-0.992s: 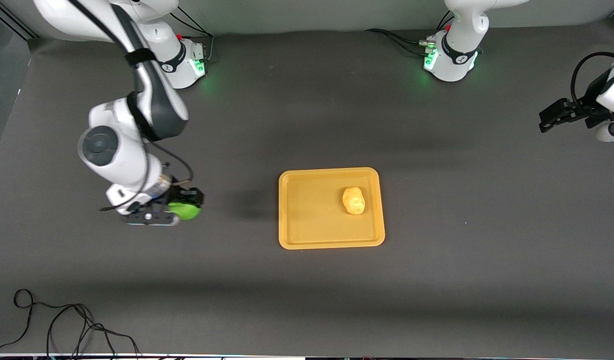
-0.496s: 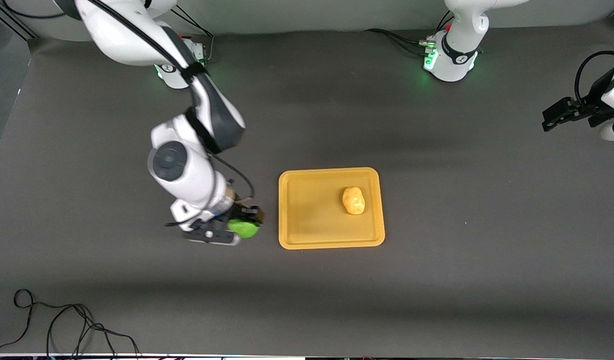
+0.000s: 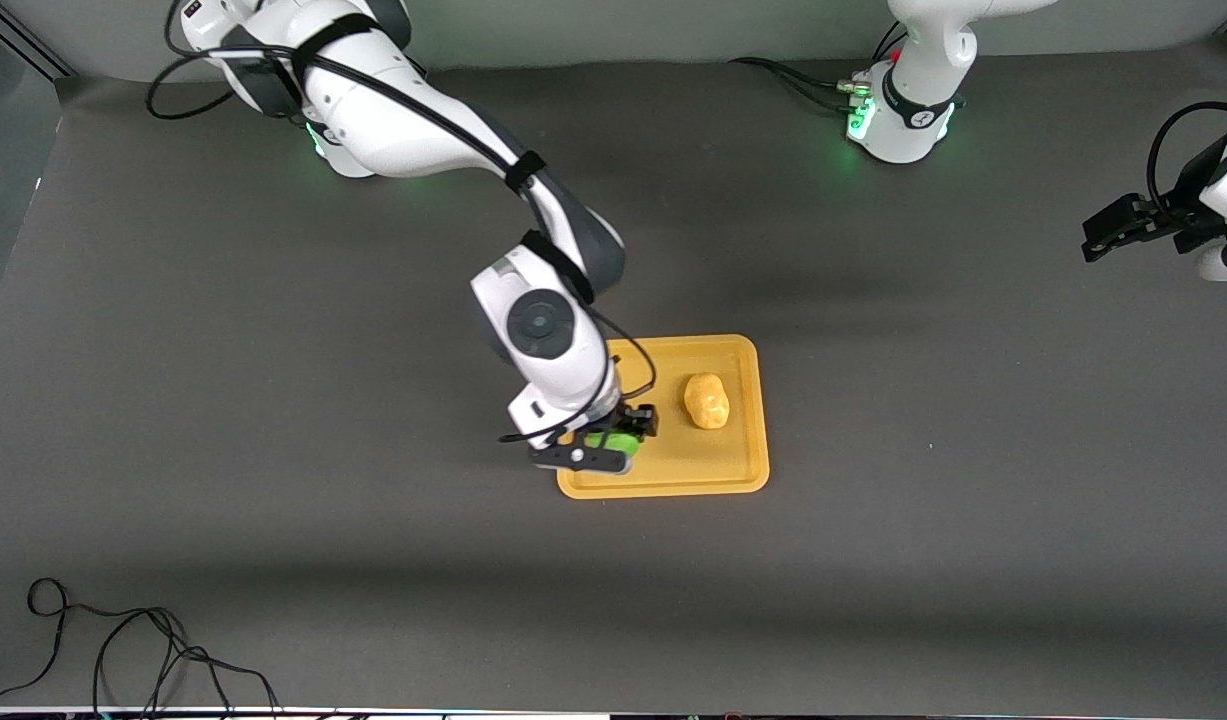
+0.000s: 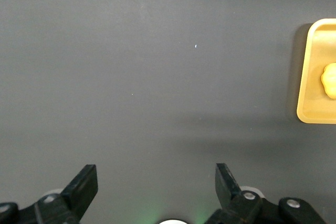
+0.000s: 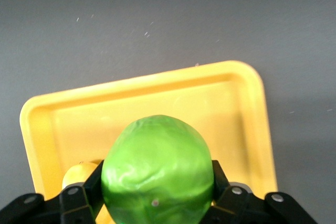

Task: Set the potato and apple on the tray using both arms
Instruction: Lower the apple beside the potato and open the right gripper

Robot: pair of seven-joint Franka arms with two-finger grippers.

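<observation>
The lumpy yellow-tan potato (image 3: 707, 401) already lay on the flat orange-yellow plastic tray (image 3: 743, 478), while the right gripper (image 3: 614, 441), jaws pinching the round green apple (image 5: 157, 171), hung over it unreleased; the left gripper (image 4: 157, 192) waited, jaws spread.

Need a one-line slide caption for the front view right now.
Right gripper holds the apple over the tray beside the potato; left gripper waits open.
</observation>
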